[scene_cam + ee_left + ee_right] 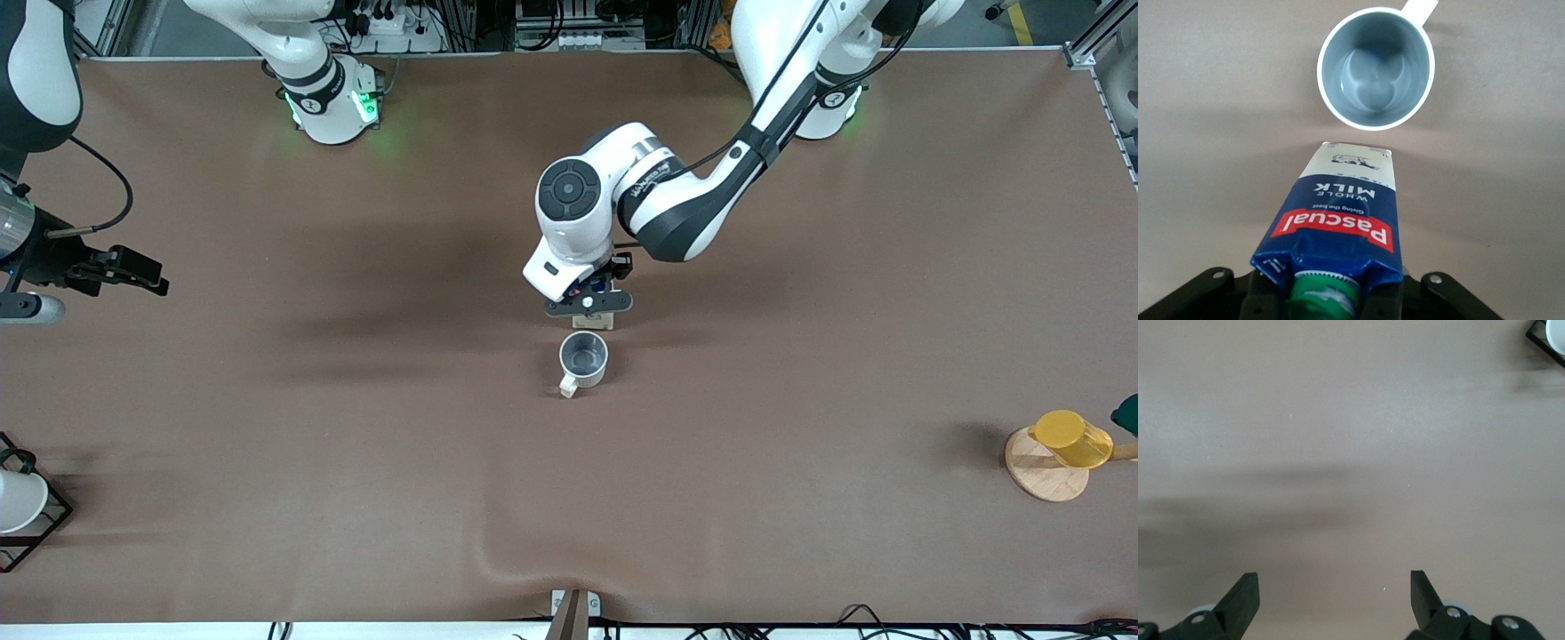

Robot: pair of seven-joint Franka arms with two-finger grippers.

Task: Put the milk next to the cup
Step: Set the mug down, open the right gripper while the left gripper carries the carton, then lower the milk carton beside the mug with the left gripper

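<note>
The left hand (pixel 590 307) is clamped on the milk (pixel 1335 220) near its green cap, at the middle of the worktop (pixel 356 462). The carton is just beside the cup (pixel 583 359), not touching it. The right hand (pixel 1335 597) waits over the worktop's right-arm end, fingers apart.

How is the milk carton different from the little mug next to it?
The milk is a dark-blue boxy carton with a red label band; the cup is round and cream-white with a grey inside. The milk has a green cap closing it; the cup is open on top and looks empty. The left gripper holds the milk; the cup stands free on the table. Both are small and close together, the cup nearer the front camera.
</note>
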